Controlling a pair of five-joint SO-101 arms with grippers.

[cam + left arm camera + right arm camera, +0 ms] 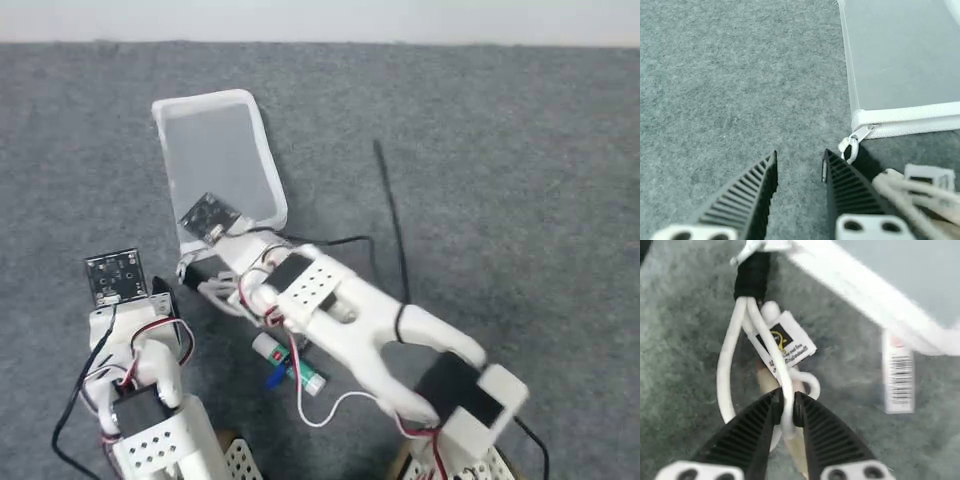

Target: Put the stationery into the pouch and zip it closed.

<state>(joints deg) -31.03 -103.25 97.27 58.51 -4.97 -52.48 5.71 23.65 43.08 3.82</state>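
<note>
A translucent white pouch [215, 160] lies flat on grey carpet [500, 150], its zipped edge turned toward the two robot arms, which puts the opening on the side they approach from. The right claw [785, 402] is clamped on a strand of a white cord bundle [746, 310], which is looped, bound with a black wrap and carries a paper tag [782, 342]. The bundle lies on the carpet just beside the pouch's zipper edge, seemingly gripped there so it can be fed in. The left claw [799, 172] sits low over the carpet with its jaws spread and nothing between them. It is close to the zipper pull [852, 142] at the pouch's corner, a likely spot for steadying the pouch or working the zip. Whether the zip is open cannot be told from here. A white tube [285, 360], perhaps a glue stick, lies near the arm bases, partly under the right arm, with something blue beside it. The room between the two claws and the pouch corner is tight. The carpet beyond the pouch is bare except for a thin black wire [392, 215] to one side.
</note>
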